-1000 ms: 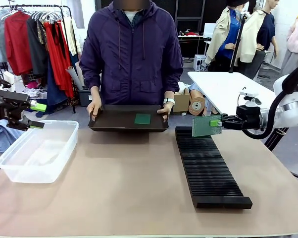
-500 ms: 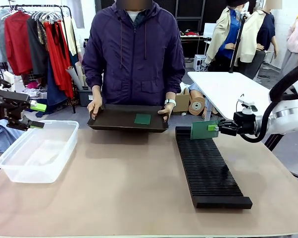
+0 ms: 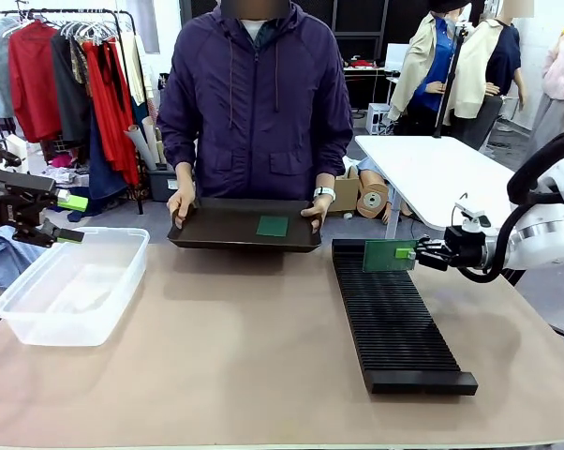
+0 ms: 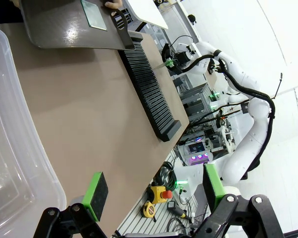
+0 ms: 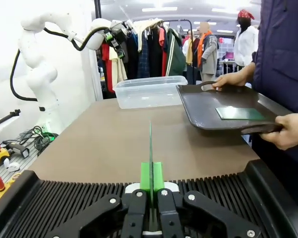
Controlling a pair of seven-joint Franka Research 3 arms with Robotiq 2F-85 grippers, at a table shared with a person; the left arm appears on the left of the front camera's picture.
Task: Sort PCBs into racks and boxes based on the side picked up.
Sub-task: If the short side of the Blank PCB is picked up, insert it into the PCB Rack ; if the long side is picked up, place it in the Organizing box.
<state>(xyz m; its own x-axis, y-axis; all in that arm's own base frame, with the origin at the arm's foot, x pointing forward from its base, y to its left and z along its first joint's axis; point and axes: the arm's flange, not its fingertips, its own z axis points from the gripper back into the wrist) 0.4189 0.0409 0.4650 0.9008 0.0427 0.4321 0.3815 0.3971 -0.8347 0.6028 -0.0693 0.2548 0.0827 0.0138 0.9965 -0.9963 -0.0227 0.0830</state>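
Observation:
My right gripper (image 3: 415, 253) is shut on one end of a green PCB (image 3: 389, 255), held upright on edge across the far end of the black slotted rack (image 3: 394, 319). The board's lower edge is still a little above the slots. In the right wrist view the PCB (image 5: 150, 148) shows edge-on between the pads (image 5: 145, 179), above the rack (image 5: 65, 203). My left gripper (image 3: 71, 217) hangs open over the far left corner of the clear box (image 3: 71, 281), its green pads (image 4: 95, 194) wide apart. A smaller PCB (image 3: 272, 226) lies on the person's tray (image 3: 216, 228).
The person stands at the far side, both hands holding the dark tray at the table edge between box and rack. A white table (image 3: 432, 169) stands behind the right arm. Bare tabletop (image 3: 235, 347) lies between box and rack.
My right gripper has come down and slightly left, bringing the PCB lower over the rack's far end, not yet onto its slots. The left arm has stayed still.

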